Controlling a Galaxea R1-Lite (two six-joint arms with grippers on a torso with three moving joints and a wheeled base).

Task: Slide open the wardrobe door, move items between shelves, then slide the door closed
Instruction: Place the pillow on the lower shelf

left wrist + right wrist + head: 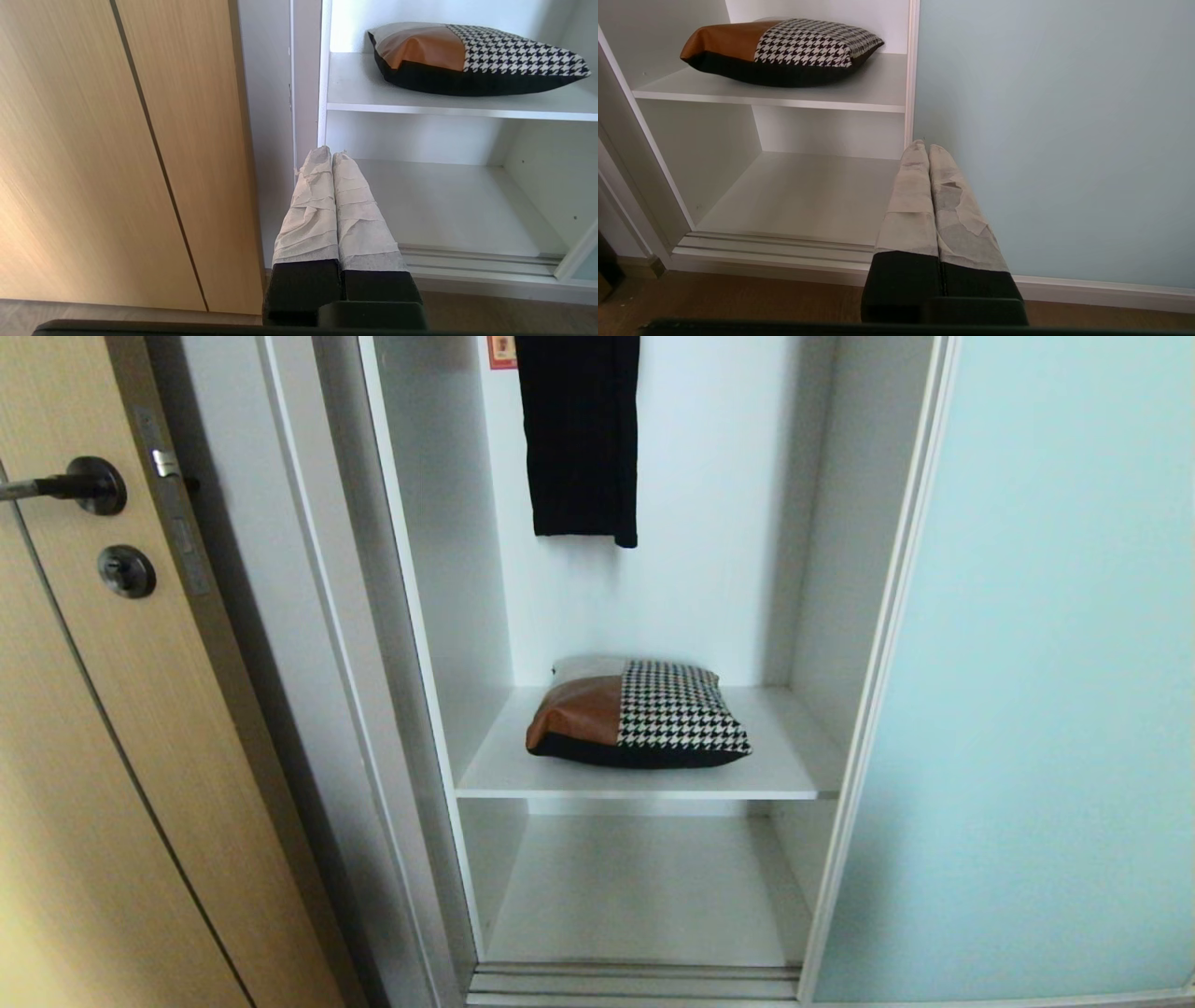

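The sliding wardrobe door, frosted pale blue-green glass in a thin white frame, stands slid to the right, leaving the left bay open. A flat cushion-like bag, tan leather and houndstooth over black, lies on the upper white shelf. The lower shelf is bare. Neither arm shows in the head view. My left gripper is shut and empty, low before the wardrobe's left edge. My right gripper is shut and empty, before the door's left edge.
A light wood door with a dark lever handle stands left of the wardrobe. A black garment hangs above the bag. The sliding track runs along the wardrobe's bottom; brown floor lies before it.
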